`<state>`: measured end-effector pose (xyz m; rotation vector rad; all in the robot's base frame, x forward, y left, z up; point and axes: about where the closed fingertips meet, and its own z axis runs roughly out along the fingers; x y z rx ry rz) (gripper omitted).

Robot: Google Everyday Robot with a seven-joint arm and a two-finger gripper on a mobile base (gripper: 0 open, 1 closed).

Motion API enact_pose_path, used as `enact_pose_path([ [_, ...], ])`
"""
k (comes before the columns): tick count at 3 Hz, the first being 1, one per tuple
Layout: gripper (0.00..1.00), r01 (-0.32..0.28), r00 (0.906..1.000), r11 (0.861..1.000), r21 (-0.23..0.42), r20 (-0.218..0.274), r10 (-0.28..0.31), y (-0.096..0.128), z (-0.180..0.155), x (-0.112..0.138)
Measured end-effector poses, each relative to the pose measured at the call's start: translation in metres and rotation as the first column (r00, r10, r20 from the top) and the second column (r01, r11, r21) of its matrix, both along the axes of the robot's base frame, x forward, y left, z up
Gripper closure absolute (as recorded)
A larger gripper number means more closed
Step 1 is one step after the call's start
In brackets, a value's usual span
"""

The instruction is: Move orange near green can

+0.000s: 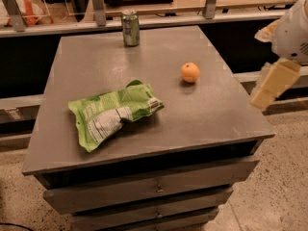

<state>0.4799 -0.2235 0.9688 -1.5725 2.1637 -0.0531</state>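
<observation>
The orange (190,72) sits on the grey cabinet top (221,114), right of the middle. The green can (130,28) stands upright near the far edge, left of the orange and well apart from it. My gripper (270,84) hangs off the right side of the cabinet, beyond its right edge and to the right of the orange, touching nothing. It holds nothing that I can see.
A crumpled light-green snack bag (110,112) lies on the left front of the top. The cabinet has drawers (154,189) below. A rail with metal posts (98,6) runs behind the far edge.
</observation>
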Motion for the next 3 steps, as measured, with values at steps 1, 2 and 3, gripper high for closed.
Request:
enact_pose_path([
  [1, 0.00, -0.018, 0.9950, 0.986, 0.168, 0.099, 0.001, 0.001, -0.015, 0.048],
  [2, 0.00, -0.064, 0.9869, 0.947, 0.316, 0.161, 0.013, 0.009, -0.027, 0.079],
  [3, 0.00, -0.080, 0.9871, 0.892, 0.445, 0.160, 0.009, 0.013, -0.052, 0.099],
])
